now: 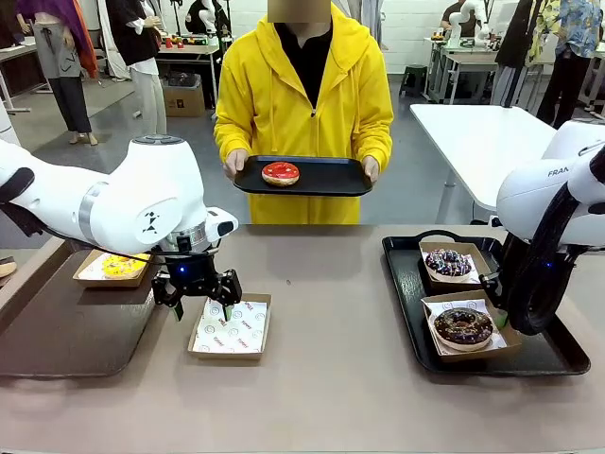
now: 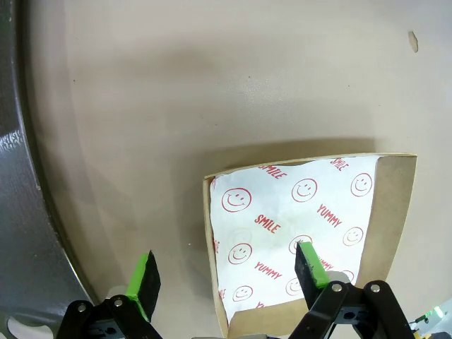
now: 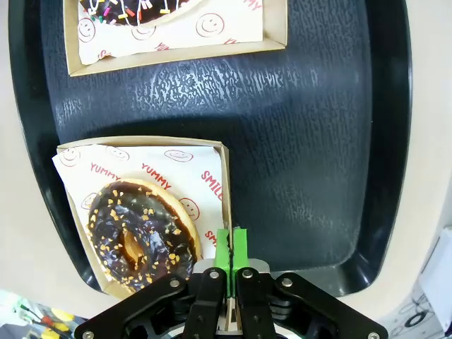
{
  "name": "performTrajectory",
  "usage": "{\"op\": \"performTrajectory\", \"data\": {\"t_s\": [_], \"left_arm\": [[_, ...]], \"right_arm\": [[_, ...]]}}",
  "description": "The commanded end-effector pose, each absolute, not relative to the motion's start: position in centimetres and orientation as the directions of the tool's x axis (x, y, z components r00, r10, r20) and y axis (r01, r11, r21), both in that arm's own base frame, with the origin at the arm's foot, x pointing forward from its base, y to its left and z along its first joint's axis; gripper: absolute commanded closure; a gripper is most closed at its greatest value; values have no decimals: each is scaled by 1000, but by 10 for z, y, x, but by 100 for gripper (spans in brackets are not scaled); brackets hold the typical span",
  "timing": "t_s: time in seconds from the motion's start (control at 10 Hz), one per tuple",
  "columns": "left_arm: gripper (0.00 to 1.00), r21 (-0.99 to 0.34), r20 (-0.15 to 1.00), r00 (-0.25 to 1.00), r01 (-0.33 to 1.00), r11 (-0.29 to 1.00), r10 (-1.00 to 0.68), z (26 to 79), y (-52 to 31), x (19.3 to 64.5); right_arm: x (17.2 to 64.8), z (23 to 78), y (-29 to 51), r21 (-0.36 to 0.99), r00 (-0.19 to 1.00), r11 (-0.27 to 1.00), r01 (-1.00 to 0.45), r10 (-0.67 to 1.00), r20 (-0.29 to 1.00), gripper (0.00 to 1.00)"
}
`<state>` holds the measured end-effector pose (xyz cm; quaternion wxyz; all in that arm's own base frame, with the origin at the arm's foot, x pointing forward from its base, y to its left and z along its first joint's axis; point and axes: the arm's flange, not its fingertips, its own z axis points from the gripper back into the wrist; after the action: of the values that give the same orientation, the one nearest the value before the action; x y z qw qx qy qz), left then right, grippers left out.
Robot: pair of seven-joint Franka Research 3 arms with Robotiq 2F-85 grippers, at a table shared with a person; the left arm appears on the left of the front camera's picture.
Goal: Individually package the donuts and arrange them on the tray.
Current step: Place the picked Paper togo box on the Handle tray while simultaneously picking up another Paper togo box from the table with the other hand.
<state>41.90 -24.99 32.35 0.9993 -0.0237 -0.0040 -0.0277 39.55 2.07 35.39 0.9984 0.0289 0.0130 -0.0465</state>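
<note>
A person at the far side holds a black tray (image 1: 326, 185) carrying the red-glazed donut (image 1: 281, 173). The yellow donut (image 1: 118, 267) lies in a box at the left. Two chocolate sprinkled donuts (image 1: 448, 262) (image 1: 462, 325) sit boxed on the black tray (image 1: 548, 355) at the right. My left gripper (image 1: 197, 288) (image 2: 227, 272) hangs open over the left wall of an empty paper-lined box (image 1: 230, 326) (image 2: 311, 233); that wall stands between the fingers. My right gripper (image 3: 231, 244) is shut on the right wall of the near chocolate donut's box, low over the tray (image 3: 311, 141).
A dark brown tray (image 1: 66, 331) lies at the table's left; its rim (image 2: 21, 212) shows beside the empty box. Bare tabletop (image 1: 331, 274) spreads between the two trays. Other people and tables stand far behind.
</note>
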Motion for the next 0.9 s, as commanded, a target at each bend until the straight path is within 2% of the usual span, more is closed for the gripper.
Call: {"op": "performTrajectory", "data": {"t_s": [0.0,0.3,0.4,0.5,0.6,0.7,0.8], "left_arm": [[0,-29,37,996,86,996,-85,322,-248,416],[0,-31,36,996,87,996,-86,321,-248,416],[4,-29,34,995,94,995,-93,320,-248,416],[48,-39,34,994,104,994,-103,319,-248,417],[62,-37,32,994,103,994,-102,320,-248,416],[100,-37,33,994,104,994,-102,320,-248,416],[100,-38,33,994,105,994,-104,320,-248,416]], "right_arm": [[390,347,17,95,996,992,84,-83,-14,99],[392,347,16,102,996,991,87,-87,-4,99],[392,346,16,102,997,991,82,-82,-4,99],[392,346,16,103,997,992,78,-78,-6,59],[392,346,16,105,997,992,76,-76,-6,41],[392,347,16,107,997,991,77,-77,-5,0],[392,347,16,108,997,991,78,-78,-4,0]]}}
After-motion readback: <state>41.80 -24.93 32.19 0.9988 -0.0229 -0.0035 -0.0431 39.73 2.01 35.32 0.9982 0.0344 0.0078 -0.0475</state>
